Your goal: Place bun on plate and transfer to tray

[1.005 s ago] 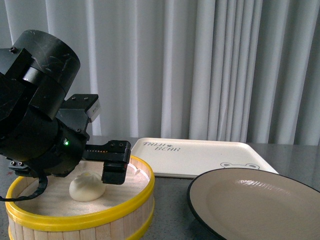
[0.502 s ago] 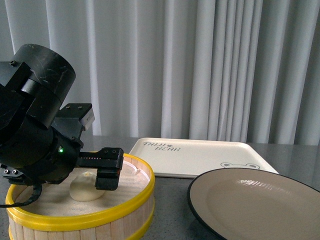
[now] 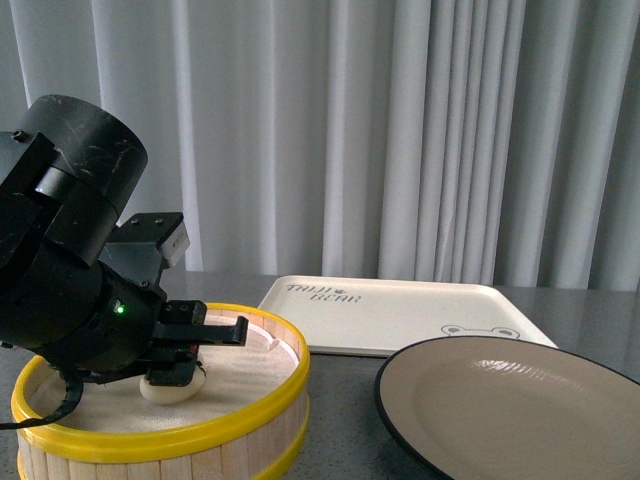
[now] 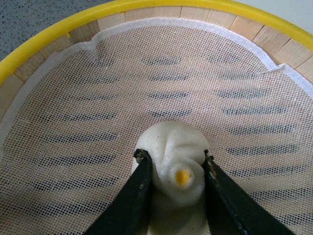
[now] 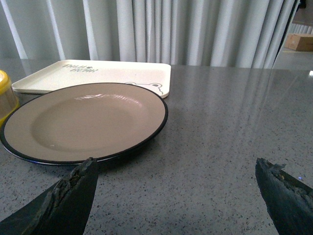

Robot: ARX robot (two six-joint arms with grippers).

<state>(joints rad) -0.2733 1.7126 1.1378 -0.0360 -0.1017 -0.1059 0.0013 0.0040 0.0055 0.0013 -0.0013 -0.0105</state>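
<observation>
Reaching down into the round wooden steamer basket with the yellow rim (image 3: 160, 440), the bulky black left arm (image 3: 70, 270) has its jaws clenched on the small cream-white steamed bun (image 4: 178, 161). In the left wrist view the two black fingers (image 4: 132, 200) press against opposite flanks of the bun, whose pleated swirl ends in a small yellow dot at the top. The bun sits inside the basket, toward the robot's side of it, on a white mesh liner (image 4: 195, 73) that covers the slatted floor. Whether it has left the liner cannot be told.

To the right of the basket, with a strip of grey speckled bench (image 3: 340, 420) between them, lies the wide round plate, taupe inside with a black rim (image 3: 510, 400), and nothing lies on it. Just behind the plate rests the flat rectangular cream-white tray (image 3: 400, 310), with dark lettering at its left corner and a bear face outline at its near right edge. It cannot be told whether plate and tray touch.

The right jaws are released. Their dark fingertips (image 5: 68, 196) stand wide apart above the bench, near the plate's rim, with nothing between them. Pale pleated curtains (image 3: 400, 130) hang behind the bench.
</observation>
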